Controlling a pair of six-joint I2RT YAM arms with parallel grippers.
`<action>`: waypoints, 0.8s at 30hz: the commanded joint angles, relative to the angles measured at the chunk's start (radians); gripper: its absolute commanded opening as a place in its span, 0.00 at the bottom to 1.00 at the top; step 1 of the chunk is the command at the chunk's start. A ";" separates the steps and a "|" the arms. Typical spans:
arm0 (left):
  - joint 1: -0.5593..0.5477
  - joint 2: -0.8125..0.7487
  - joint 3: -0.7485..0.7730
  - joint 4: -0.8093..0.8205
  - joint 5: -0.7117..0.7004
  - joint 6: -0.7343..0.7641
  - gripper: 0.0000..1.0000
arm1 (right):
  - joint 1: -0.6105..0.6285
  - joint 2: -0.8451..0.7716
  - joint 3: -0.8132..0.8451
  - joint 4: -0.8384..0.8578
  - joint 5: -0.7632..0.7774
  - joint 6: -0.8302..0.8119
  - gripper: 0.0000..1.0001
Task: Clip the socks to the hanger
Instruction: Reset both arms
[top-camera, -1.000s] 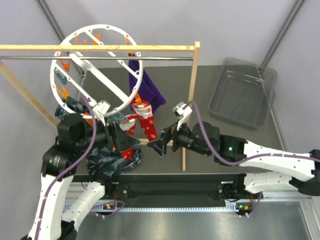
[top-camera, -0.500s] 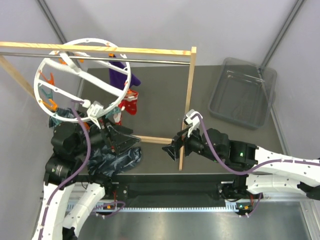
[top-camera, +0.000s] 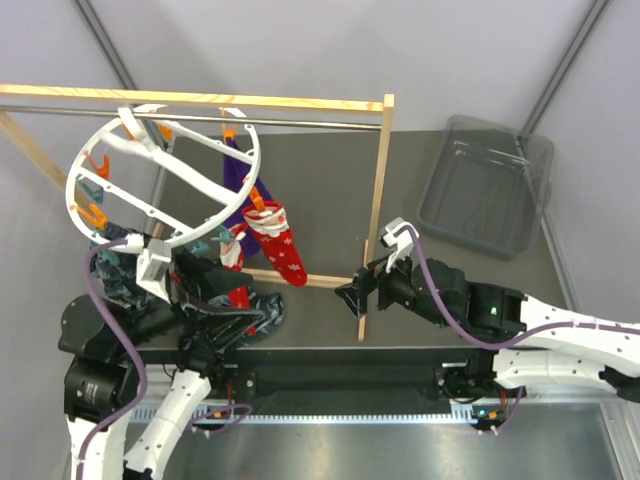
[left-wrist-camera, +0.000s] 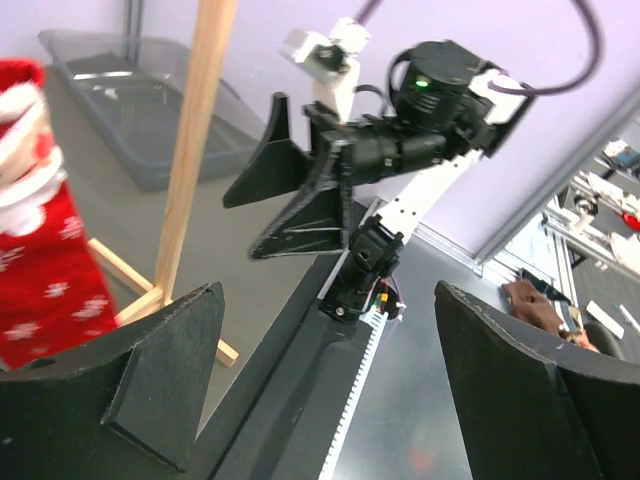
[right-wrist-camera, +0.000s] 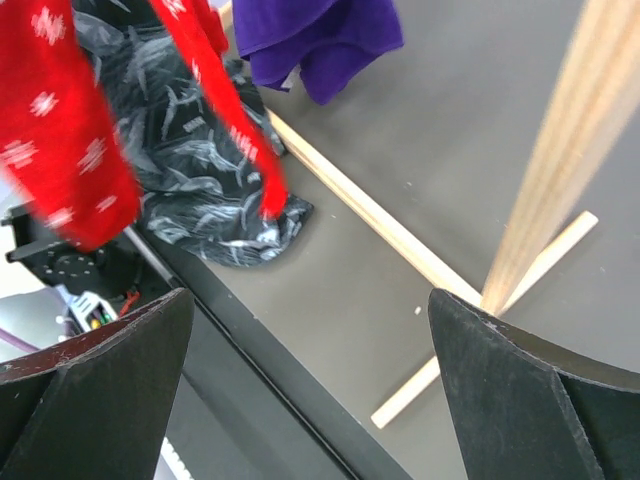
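The socks hang off the near rim of the hanger: one red Christmas sock dangles free, a second red sock sits just left of it and lower, and the purple sock hangs behind them. The ring itself hangs tilted from the rail of the wooden rack, with spare orange clips showing on its far left rim.

A second ago both arms were crowded in at those red socks and the ring sat further right. Since then the ring has swung left and back, and the right arm has drawn away a little. The left tool now sits high over the dark patterned fabric on the counter, fingers spread wide with nothing between them. The right tool has retreated to the rack's upright post, also fully spread and empty.

The socks staying up with neither tool touching suggests the clips have them, so this sock looks done, and whether more remain I cannot tell
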 joint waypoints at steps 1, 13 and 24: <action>-0.002 -0.038 0.046 0.006 0.069 0.020 0.90 | -0.003 -0.027 0.052 -0.030 0.051 0.017 1.00; -0.080 0.128 0.138 0.319 0.168 -0.242 0.98 | -0.001 -0.142 0.018 -0.054 0.111 0.074 1.00; -0.149 0.422 0.068 0.673 0.096 -0.400 0.95 | -0.004 -0.188 -0.025 -0.054 0.203 0.060 1.00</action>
